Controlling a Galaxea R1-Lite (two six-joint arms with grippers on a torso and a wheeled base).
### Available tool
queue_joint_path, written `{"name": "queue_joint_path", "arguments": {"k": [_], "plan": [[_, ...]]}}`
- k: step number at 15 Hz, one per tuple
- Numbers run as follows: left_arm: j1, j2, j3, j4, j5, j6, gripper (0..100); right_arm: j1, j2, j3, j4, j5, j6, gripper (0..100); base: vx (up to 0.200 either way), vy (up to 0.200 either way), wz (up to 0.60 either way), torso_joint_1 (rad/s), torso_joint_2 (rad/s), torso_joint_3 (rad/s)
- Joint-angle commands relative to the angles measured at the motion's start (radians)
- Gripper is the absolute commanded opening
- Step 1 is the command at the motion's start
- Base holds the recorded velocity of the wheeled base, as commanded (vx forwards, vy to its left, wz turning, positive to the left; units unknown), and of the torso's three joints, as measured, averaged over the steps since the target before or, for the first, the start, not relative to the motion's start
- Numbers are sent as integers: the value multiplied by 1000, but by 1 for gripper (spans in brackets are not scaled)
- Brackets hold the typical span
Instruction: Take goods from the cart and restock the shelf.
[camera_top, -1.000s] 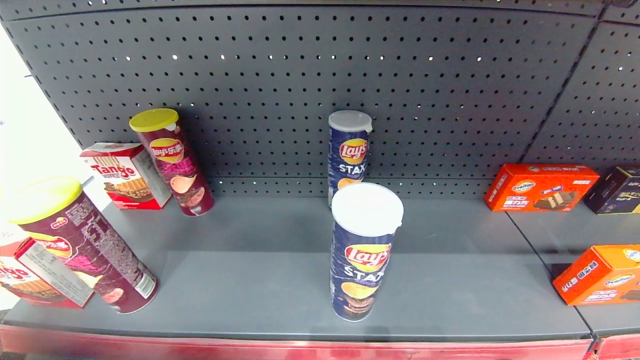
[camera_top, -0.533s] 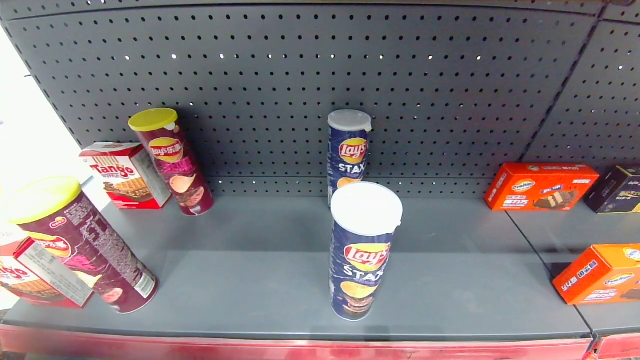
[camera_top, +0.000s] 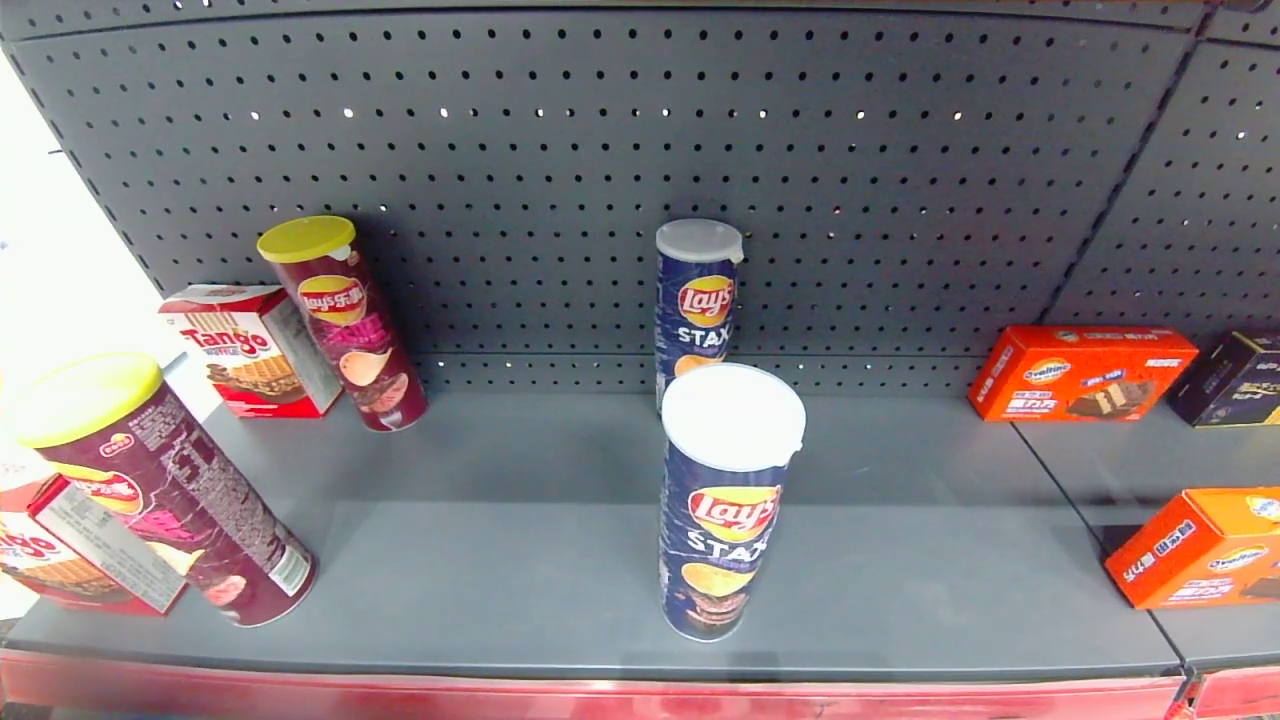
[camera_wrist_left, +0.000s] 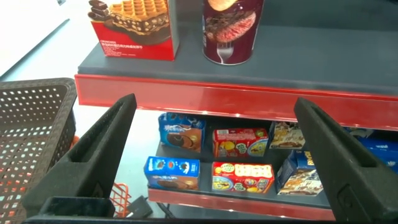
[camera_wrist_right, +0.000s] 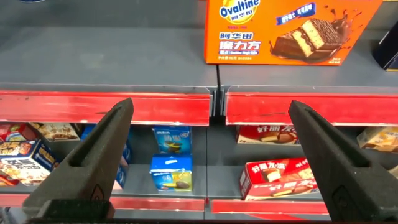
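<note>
On the shelf (camera_top: 500, 540) in the head view, a blue can (camera_top: 728, 510) stands upright near the front edge; a new item pushed in carelessly could knock it off. From the left wrist view, the left gripper (camera_wrist_left: 214, 102) is spread and empty before the shelf's red edge, with the cart basket (camera_wrist_left: 31, 118) beside it, whose mesh may catch a finger. From the right wrist view, the right gripper (camera_wrist_right: 211, 104) is also spread and empty before an orange box (camera_wrist_right: 292, 31) set close to the edge, which a rising arm could bump.

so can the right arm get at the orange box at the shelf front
Probably yes: the right gripper is open and faces the shelf edge, with the orange box just beyond it and nothing between.
</note>
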Motion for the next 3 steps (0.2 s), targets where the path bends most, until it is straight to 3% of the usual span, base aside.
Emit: {"name": "queue_joint_path", "arguments": {"k": [1, 3], "plan": [[0, 1, 0, 0, 0, 0, 100, 0, 1, 0, 0, 1, 0, 100, 0, 0, 0, 0, 0, 0], [0, 1, 0, 0, 0, 0, 100, 0, 1, 0, 0, 1, 1, 100, 0, 0, 0, 0, 0, 0]]}}
